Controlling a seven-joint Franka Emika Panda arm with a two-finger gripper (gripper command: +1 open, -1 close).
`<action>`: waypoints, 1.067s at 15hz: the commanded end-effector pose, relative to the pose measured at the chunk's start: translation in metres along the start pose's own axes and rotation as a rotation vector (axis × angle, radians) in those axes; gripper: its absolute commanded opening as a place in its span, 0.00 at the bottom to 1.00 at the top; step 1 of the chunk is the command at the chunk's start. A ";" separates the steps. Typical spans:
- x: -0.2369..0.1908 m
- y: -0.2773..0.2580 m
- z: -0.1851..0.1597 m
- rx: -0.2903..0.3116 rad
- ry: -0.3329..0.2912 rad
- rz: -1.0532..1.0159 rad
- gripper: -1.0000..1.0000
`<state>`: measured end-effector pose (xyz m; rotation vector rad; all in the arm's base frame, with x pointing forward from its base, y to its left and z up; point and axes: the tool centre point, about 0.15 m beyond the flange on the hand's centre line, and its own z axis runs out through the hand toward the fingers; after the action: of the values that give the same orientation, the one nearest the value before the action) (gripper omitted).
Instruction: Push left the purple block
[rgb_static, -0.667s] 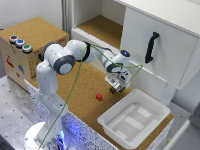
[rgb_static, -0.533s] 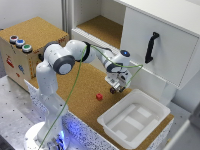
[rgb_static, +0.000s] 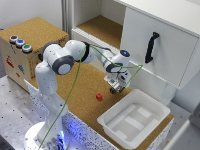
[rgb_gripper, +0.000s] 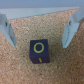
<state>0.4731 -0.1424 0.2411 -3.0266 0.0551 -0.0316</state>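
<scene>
In the wrist view the purple block (rgb_gripper: 39, 51) is a small dark cube with a yellow ring on its top face, resting on the cork surface. My gripper (rgb_gripper: 41, 32) is open, and its two fingers (rgb_gripper: 9, 30) stand wide apart on either side of the block without touching it. In the exterior view the gripper (rgb_static: 116, 88) hangs low over the cork, just off the white tray's far corner. The block itself shows as a small dark shape beneath it there.
A small red cube (rgb_static: 99, 97) lies on the cork towards the exterior view's left of the gripper. A white tray (rgb_static: 117, 105) sits close by on the exterior view's right. Behind stands a white cabinet with a black handle (rgb_static: 151, 46). A wooden box with buttons (rgb_static: 20, 42) is at far left.
</scene>
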 end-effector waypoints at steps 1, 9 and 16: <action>0.000 0.000 0.000 0.000 0.000 0.000 1.00; -0.018 -0.006 -0.047 -0.251 0.041 -0.165 1.00; -0.056 0.027 -0.033 -0.201 0.120 -0.113 1.00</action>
<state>0.4534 -0.1553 0.2795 -3.1923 -0.1531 -0.0156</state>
